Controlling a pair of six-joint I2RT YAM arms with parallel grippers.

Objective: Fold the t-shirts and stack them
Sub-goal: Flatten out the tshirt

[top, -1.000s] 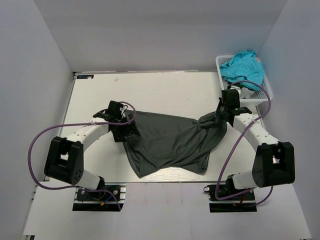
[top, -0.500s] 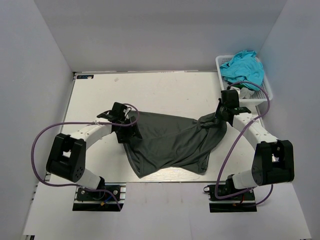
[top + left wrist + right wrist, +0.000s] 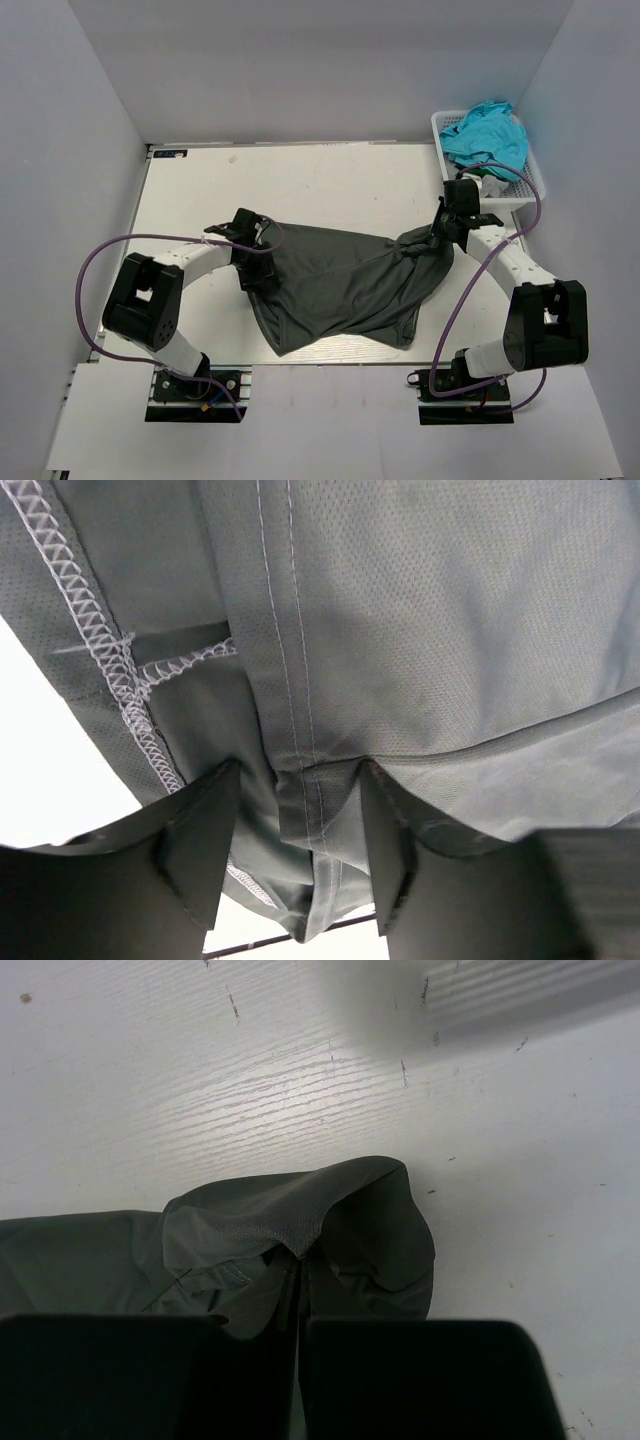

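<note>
The dark charcoal-grey t-shirt (image 3: pixel 340 285) lies rumpled and stretched across the middle of the table. My left gripper (image 3: pixel 257 266) is at its left edge. In the left wrist view the left gripper (image 3: pixel 300 780) is open, with a stitched hem of the shirt (image 3: pixel 420 630) hanging loose between the jaws. My right gripper (image 3: pixel 437 232) is shut on the shirt's bunched right corner, which also shows in the right wrist view (image 3: pixel 300 1220), where the right gripper (image 3: pixel 300 1260) pinches the fold. A turquoise t-shirt (image 3: pixel 485 135) lies in the basket over a pale cloth (image 3: pixel 495 186).
The white lattice basket (image 3: pixel 522 195) stands at the table's far right corner, just behind my right arm. The white table (image 3: pixel 330 185) has bare surface behind the shirt. Grey walls close in on three sides. Purple cables loop beside both arms.
My left gripper has moved down and a little toward the near edge, onto the shirt's left edge. The right gripper and the shirt have stayed put.
</note>
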